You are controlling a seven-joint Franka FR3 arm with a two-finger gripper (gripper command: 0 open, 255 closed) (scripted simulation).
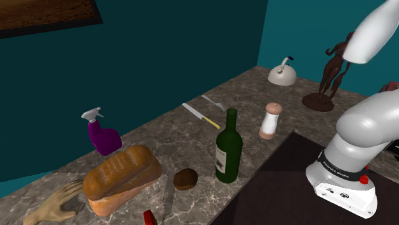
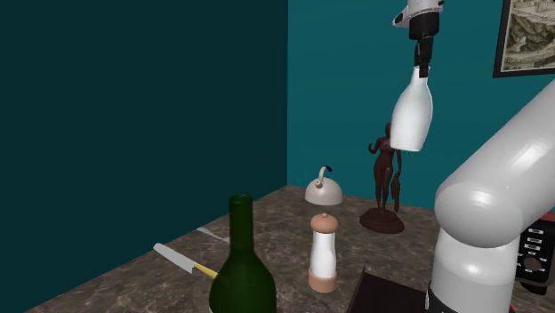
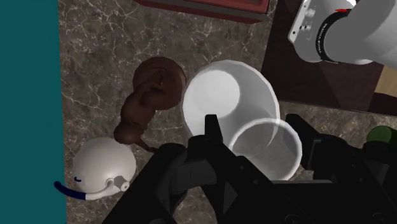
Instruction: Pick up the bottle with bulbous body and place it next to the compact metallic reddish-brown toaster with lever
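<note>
A wine bottle [image 1: 229, 148] stands on the marble table [image 1: 166, 137] between a bread loaf [image 1: 121, 172] and a pepper mill [image 1: 270, 121]. A knife [image 1: 200, 116] and a fork [image 1: 213, 103] lie nearby. A kettle [image 1: 282, 73] and a brown figurine [image 1: 334, 67] stand by the teal wall.

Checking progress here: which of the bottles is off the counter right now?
The white bulbous bottle, hanging by its neck from the tool; the green wine bottle and purple spray bottle stand on the counter.

Lettering, arm: we find one line of small pale capitals on the black band [image 1: 337, 167] round the white arm [image 1: 358, 137] at its lower joint, shoulder view. It possibly reads FRANKA EMIKA, though we cannot be sure. Wrist view, same band [image 3: 322, 38]: lettering illegible.
Green wine bottle [image 1: 228, 148]: pale label [image 1: 222, 160], no words we can read.
</note>
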